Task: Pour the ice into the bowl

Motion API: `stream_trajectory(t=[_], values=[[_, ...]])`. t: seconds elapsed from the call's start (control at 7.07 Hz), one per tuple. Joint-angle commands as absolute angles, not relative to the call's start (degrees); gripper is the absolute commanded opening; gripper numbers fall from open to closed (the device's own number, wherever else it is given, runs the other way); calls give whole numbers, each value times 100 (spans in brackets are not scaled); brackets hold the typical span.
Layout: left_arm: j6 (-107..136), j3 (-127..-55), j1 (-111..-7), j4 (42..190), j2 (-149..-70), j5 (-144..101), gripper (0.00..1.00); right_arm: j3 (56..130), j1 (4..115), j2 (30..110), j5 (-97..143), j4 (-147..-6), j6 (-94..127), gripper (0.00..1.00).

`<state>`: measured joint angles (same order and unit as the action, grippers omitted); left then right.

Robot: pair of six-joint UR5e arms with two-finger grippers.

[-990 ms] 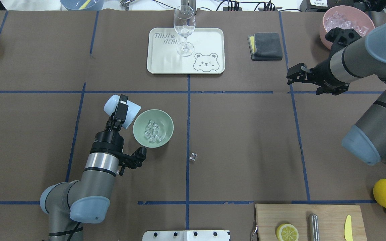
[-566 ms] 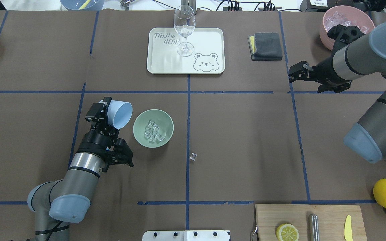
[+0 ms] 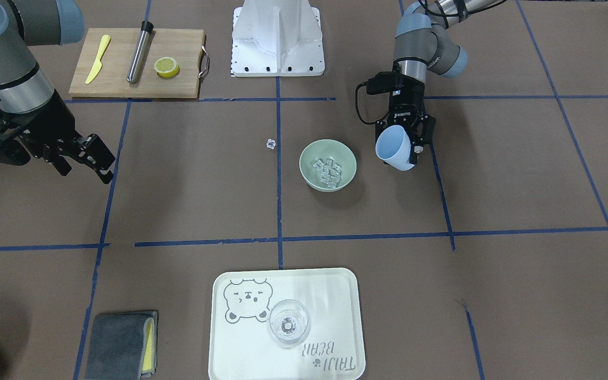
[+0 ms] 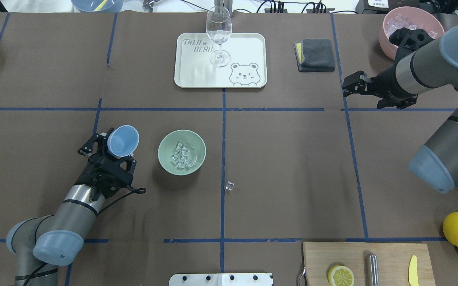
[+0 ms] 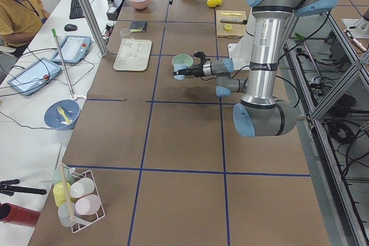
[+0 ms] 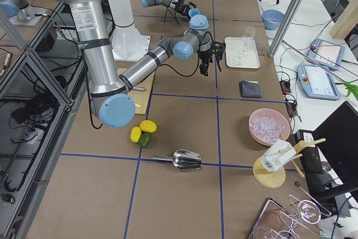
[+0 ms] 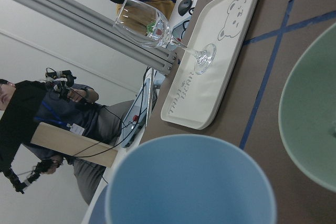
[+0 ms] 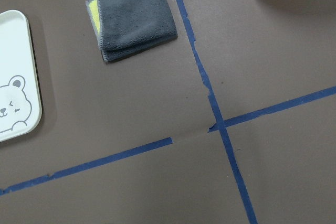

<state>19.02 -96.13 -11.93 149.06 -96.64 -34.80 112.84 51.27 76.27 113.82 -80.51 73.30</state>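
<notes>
Overhead exterior: bowl (image 4: 165, 146) mouth-up, ice (image 4: 181, 157) inside

We record: ice (image 4: 182, 155) in the bowl (image 4: 165, 141); one stray cube (image 4: 229, 185) on the table (image 4: 284, 159), to the robot's right of the bowl and nearer the robot; cup (image 4: 123, 140) held off the table, near the bowl's left; tray (image 4: 245, 47) beyond the bowl, glass (image 4: 218, 29) on it; cloth (image 4: 315, 55) right of the tray.

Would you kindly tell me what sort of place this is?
Probably a robotics lab staged for drink-making: a table gridded with blue tape, an operator seated alongside with tablets, and a wine glass and cut lemon as props.
</notes>
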Motion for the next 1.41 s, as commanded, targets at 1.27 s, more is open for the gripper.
stream_trajectory(t=[1.27], values=[[8859, -8754, -1354, 14977, -7602, -2515, 0, 11285, 5897, 7822, 11751, -8508, 6108, 100]])
